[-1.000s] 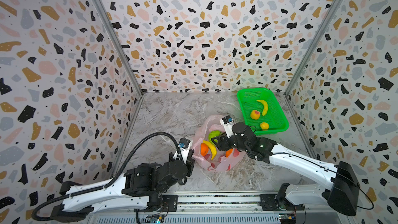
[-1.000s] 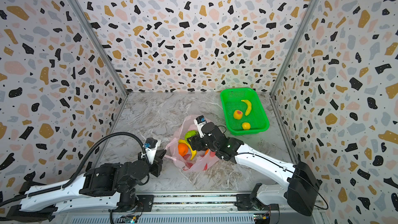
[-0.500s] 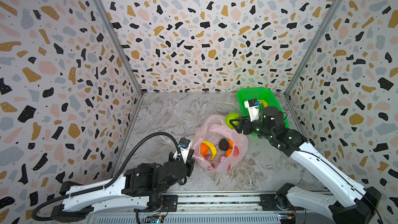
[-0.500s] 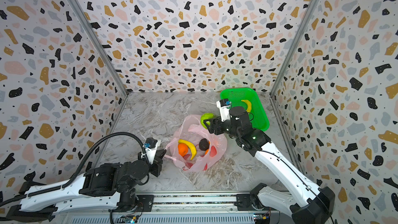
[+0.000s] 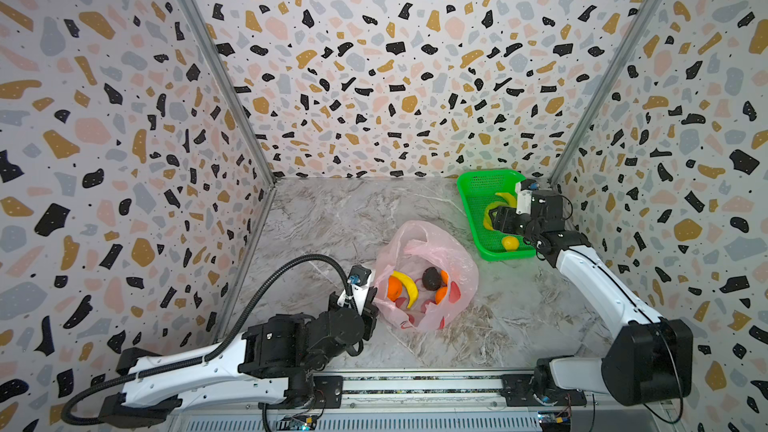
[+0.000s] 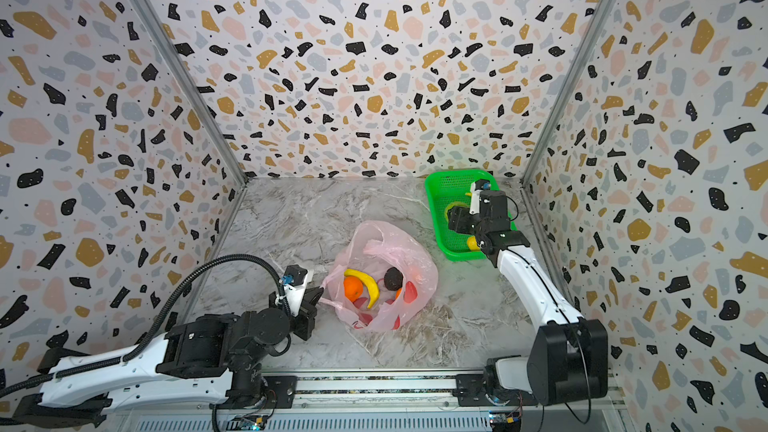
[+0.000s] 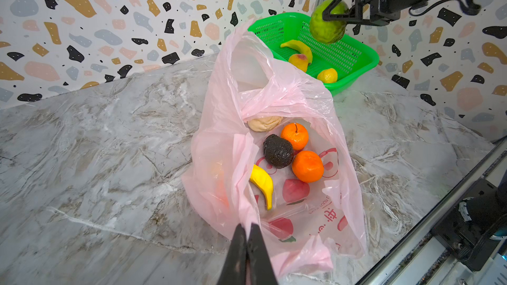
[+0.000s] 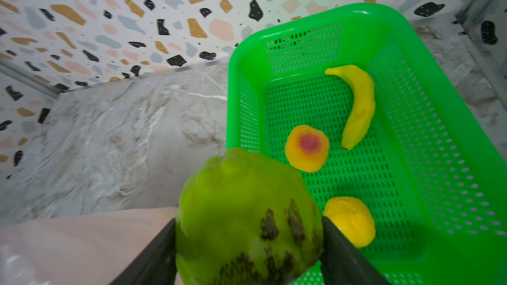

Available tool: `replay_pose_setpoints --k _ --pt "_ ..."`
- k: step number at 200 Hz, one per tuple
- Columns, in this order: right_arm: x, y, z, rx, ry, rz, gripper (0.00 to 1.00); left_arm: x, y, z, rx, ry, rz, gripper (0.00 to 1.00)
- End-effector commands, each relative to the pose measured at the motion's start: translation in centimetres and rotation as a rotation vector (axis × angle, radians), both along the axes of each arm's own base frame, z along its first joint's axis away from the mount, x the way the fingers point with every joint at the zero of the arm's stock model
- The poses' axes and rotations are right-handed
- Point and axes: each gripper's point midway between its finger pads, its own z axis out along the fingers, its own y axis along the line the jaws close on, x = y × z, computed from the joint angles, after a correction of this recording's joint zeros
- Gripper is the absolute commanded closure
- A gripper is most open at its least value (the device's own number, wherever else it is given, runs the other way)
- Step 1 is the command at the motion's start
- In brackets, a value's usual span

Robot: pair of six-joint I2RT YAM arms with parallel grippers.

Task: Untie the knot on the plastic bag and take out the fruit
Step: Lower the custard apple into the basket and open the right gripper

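The plastic bag (image 5: 424, 243) lies near the middle of the marble desk (image 5: 332, 218), a little toward the front edge, with its mouth gaping open. The left gripper (image 7: 248, 227) has its fingers pressed fully together on a fold of the bag's pink rim at the side nearest the left arm. Inside the bag sit two tangerines (image 7: 295, 136) (image 7: 307, 166), a dark avocado (image 7: 277, 150) touching both, a yellow banana (image 7: 263, 185) and a pale fruit (image 7: 264, 123) half under the film. The right gripper (image 8: 248, 228) has its fingers spread wide and clamped on either side of a bumpy green fruit (image 7: 326, 27), held in the air over the green basket (image 5: 473, 184) in the desk's far right corner. In the basket lie another banana (image 8: 359, 105), a peach (image 8: 307, 148) and a round yellow fruit (image 8: 349, 220).
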Motion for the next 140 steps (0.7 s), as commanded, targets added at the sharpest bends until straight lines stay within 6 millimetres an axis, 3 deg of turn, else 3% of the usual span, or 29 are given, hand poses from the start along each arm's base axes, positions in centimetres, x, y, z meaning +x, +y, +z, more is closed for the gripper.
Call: replay_pose_setpoints --k 1,25,60,86,121,140 --pt "2.3 -3.0 -0.9 -0.026 -0.030 -0.074 0.35 0.0 -0.3 1.5 -0.038 -0.026 -0.010 1.00" --pt "3.2 -5.1 -3.4 -0.013 0.005 -0.135 0.35 0.0 -0.4 1.5 -0.032 -0.028 -0.015 1.00" --pt "4.2 -7.3 -5.2 -0.056 0.031 -0.201 0.35 0.0 -0.5 1.5 -0.023 -0.032 -0.026 1.00" --pt "4.5 -8.3 -6.1 -0.071 0.063 -0.223 0.27 -0.1 -0.6 1.4 -0.020 -0.031 -0.031 1.00" --pt "4.5 -8.2 -5.9 -0.068 0.063 -0.223 0.11 -0.1 -0.5 1.4 -0.024 -0.034 -0.029 1.00" --pt "4.5 -8.2 -5.2 -0.062 0.054 -0.220 0.09 0.0 -0.5 1.4 -0.025 -0.035 -0.027 1.00"
